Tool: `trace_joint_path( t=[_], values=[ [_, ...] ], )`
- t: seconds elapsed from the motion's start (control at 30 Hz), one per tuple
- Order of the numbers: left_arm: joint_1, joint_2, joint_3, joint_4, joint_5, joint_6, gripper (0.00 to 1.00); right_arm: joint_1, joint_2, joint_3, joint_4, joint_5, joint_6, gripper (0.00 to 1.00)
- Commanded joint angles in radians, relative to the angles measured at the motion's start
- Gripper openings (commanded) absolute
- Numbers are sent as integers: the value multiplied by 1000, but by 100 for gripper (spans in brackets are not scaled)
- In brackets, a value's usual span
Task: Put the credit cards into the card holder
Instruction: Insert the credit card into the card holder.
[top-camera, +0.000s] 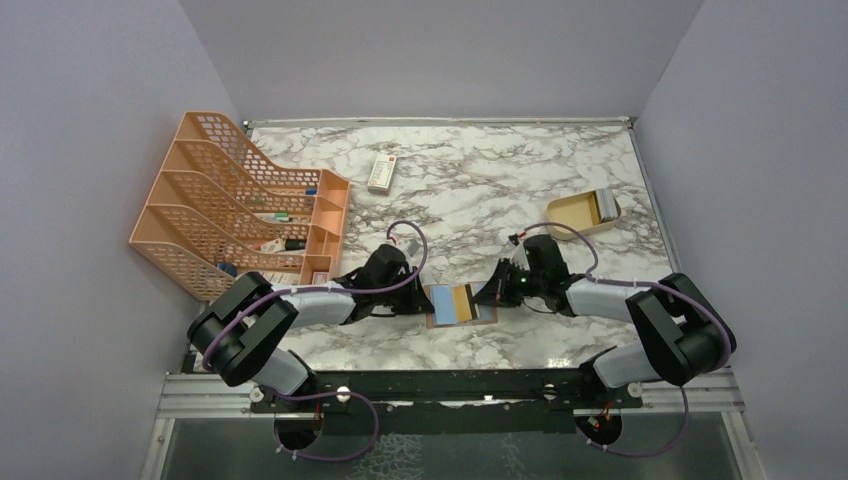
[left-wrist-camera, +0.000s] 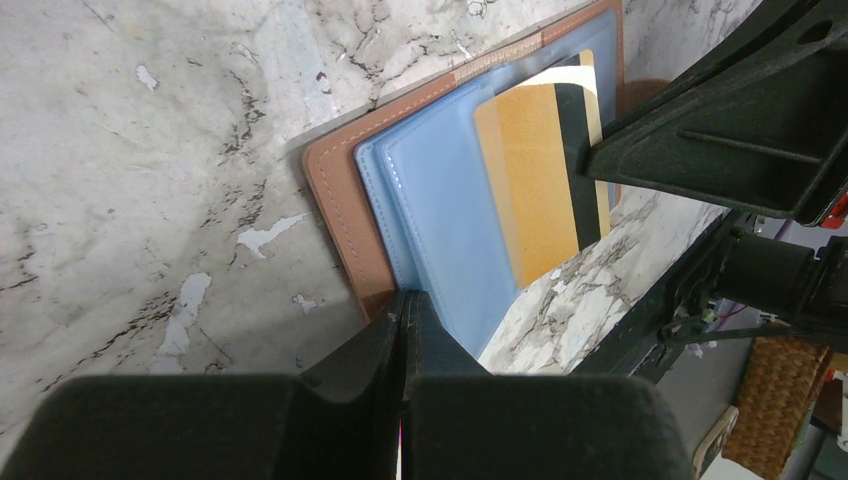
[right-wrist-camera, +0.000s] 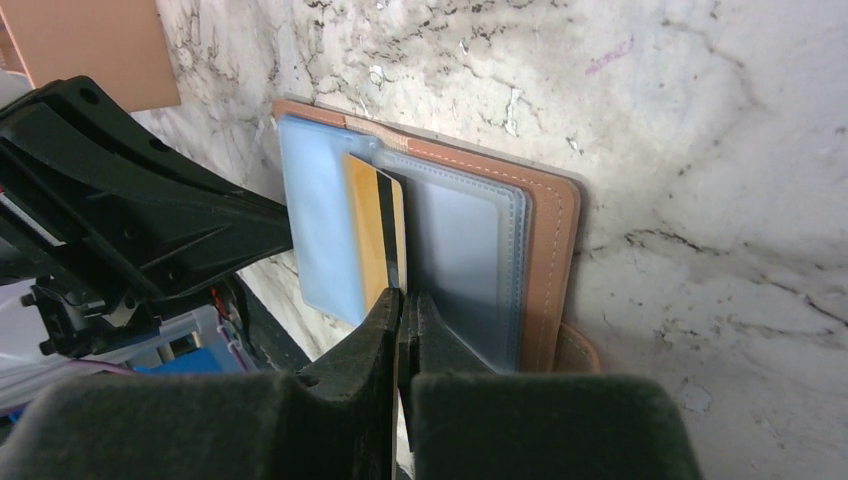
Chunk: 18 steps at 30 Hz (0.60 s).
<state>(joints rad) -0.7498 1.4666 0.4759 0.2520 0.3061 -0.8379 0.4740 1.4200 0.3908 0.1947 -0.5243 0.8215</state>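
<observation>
Left fingers (left-wrist-camera: 392, 322) clenched on holder (left-wrist-camera: 335, 200) edge. Right fingers (right-wrist-camera: 404, 305) clenched on card (right-wrist-camera: 372, 225), half in, just ahead of tips. Card looks thin, stiff, slick; I'd pinch its exposed long edge.

Two robot arms (top-camera: 300, 305) stand at the near edge, one gripper apiece: the left gripper (left-wrist-camera: 403, 318) and the right gripper (right-wrist-camera: 404, 305). One brown card holder (top-camera: 487, 318) lies open, with two pale blue plastic sleeves (right-wrist-camera: 320, 220) that I can make out and one gold card (left-wrist-camera: 530, 180) on it. One orange mesh file rack (top-camera: 240, 205), four slots by my count. One white remote-like item (top-camera: 382, 173). One tan shallow box (top-camera: 570, 213), with a grey stack (top-camera: 606, 205) inside too small to count.
</observation>
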Motion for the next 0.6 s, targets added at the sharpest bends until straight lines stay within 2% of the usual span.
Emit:
trace_joint_path(
  t=[0.0,0.43,0.57],
  values=[
    [-24,12,-26,-11,-9,-12,0,1,-27,-41,28,34,37,1],
    [-33,14,-27,8,4,-41,0,11,-52,-66,67,41,77,1],
    [-33,10,-32,10,2,-45,0,20,-65,-53,24,51,66,14]
  ],
)
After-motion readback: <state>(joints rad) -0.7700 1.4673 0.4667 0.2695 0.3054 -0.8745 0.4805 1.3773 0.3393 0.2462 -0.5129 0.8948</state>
